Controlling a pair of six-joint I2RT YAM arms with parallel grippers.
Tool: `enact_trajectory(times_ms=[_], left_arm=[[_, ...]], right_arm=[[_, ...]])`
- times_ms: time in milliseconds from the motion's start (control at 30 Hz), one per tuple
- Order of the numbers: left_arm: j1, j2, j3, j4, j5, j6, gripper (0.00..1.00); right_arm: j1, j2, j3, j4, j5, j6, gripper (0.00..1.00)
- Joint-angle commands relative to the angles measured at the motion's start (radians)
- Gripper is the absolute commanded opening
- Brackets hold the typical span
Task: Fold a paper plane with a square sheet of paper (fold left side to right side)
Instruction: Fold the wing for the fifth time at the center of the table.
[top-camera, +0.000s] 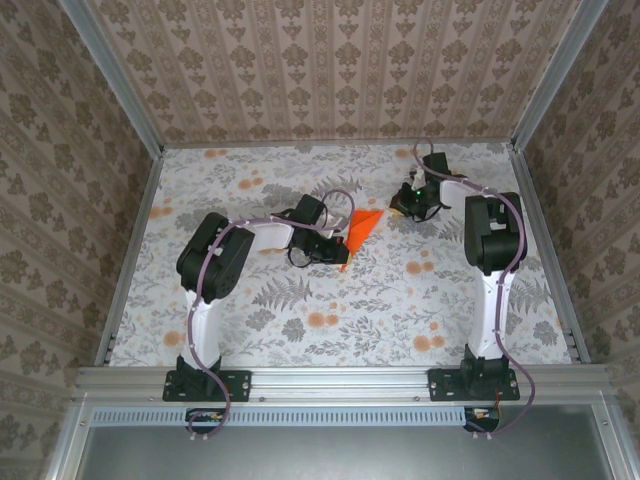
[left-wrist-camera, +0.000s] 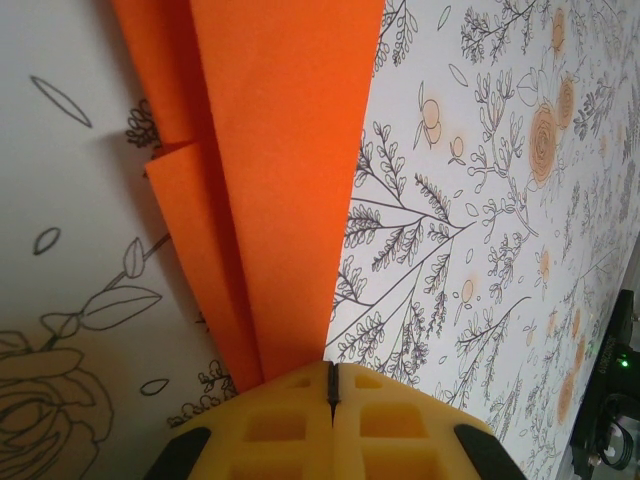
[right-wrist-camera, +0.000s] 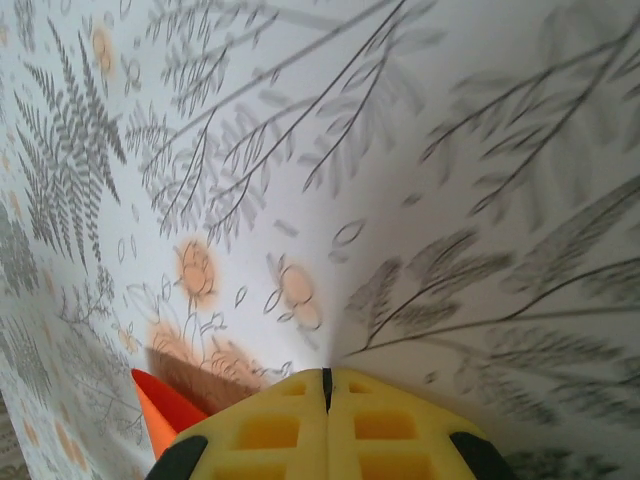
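Top external view: the orange paper (top-camera: 360, 228) lies on the floral table (top-camera: 300, 310) near the middle, slightly toward the far side. It is folded into a pointed wedge, with the narrow tip toward the near side and the wider end toward the far right.

Left arm reaches in from the left. I see the left fingers (top-camera: 330, 250) at the paper's near-left edge, by the narrow tip.

Left wrist view: the left fingers (left-wrist-camera: 327, 392) are pressed fully together, with only a thin seam between the yellow pads. The orange paper (left-wrist-camera: 280, 150) runs away from the tips in layered folds, with a long straight edge on its right side and a stepped flap on its left. Its narrow end meets the fingertips right at the seam. I cannot tell whether the paper is pinched between them or merely touched.

Right fingers (top-camera: 408, 205) sit just beyond the paper's wide end, on the far right.

Right wrist view: the right fingers (right-wrist-camera: 321, 392) are also closed pad to pad, close over the table. A corner of the orange paper (right-wrist-camera: 160, 408) pokes out at their lower left. I see nothing between them.
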Motion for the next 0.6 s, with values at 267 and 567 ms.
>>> enact_trajectory(times_ms=[267,567], left_arm=[[-0.007,-0.010,-0.061,-0.111,-0.032,-0.001,0.04],[0.009,-0.223,-0.023,-0.106,0.020,0.014,0.29]], right_arm=[[-0.028,-0.086,-0.049,0.041,0.043,0.021,0.01],[-0.009,-0.374,-0.297,0.100,0.161,0.049,0.29]])
